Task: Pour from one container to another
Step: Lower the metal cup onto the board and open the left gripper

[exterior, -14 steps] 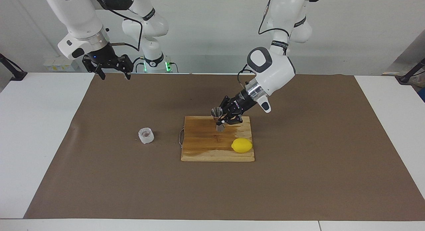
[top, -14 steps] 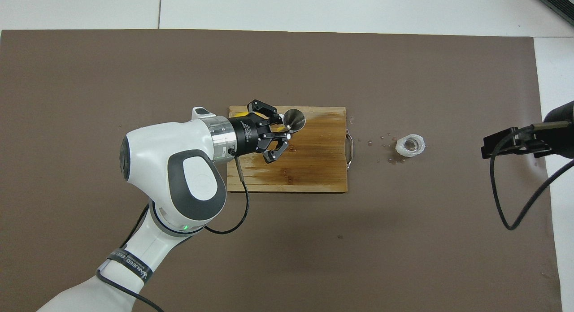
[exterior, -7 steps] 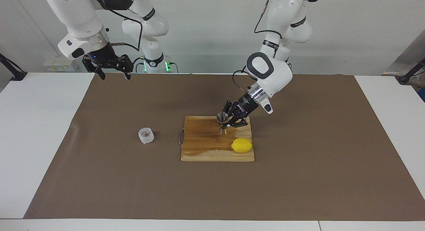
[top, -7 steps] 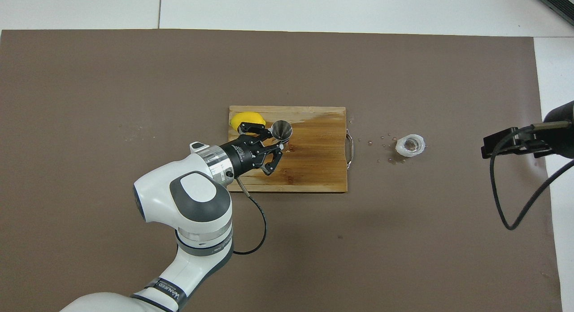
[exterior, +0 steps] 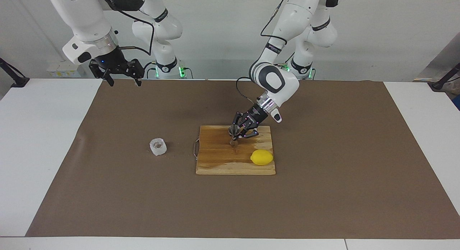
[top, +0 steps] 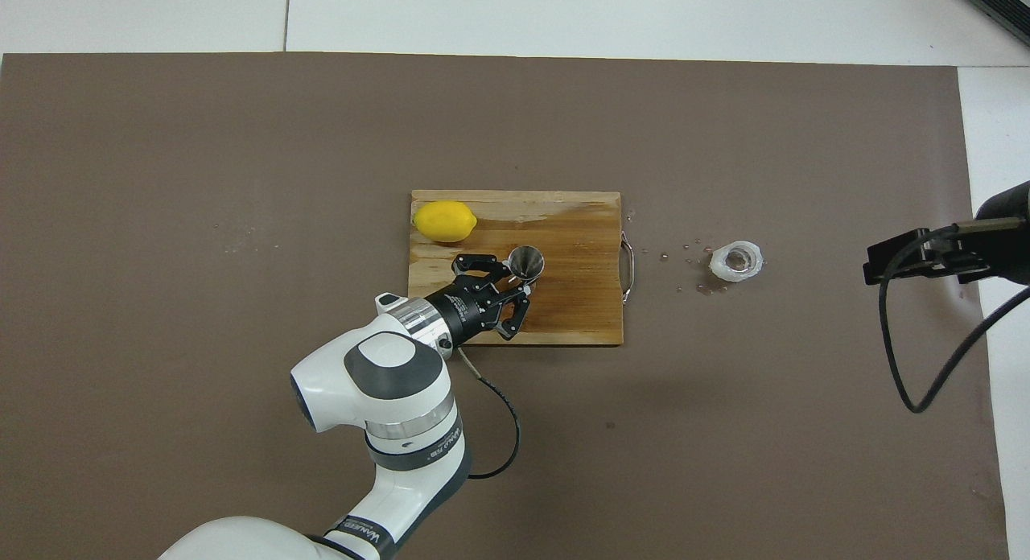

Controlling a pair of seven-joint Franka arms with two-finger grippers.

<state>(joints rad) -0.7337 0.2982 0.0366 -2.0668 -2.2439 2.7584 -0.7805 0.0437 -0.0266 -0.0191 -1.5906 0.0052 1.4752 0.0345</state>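
The left gripper is clamped on the metal jigger, its fingers closed about the narrow waist; the jigger stands nearly upright, mouth up, low over the wooden cutting board at the centre of both frames, and whether its foot touches the wood cannot be told; the right gripper holds nothing, its fingers apart, at the upper left of the facing view and the right edge of the overhead view.

Against a second ago, the jigger has come down and a little toward the robots over the board; the left gripper and wrist, which then covered most of the lemon in the overhead view, have drawn back toward the bottom of that frame, so the lemon now shows whole on the board's corner; the right arm, the cup and the lemon have not moved.

The left arm slopes down from the upper right of the facing view, forearm slanted and wrist angled toward the board; the right arm waits raised.

The whitish cup stands on the brown mat well apart from the board, left of centre in the facing view, with small drops on the mat between it and the board's wire handle.
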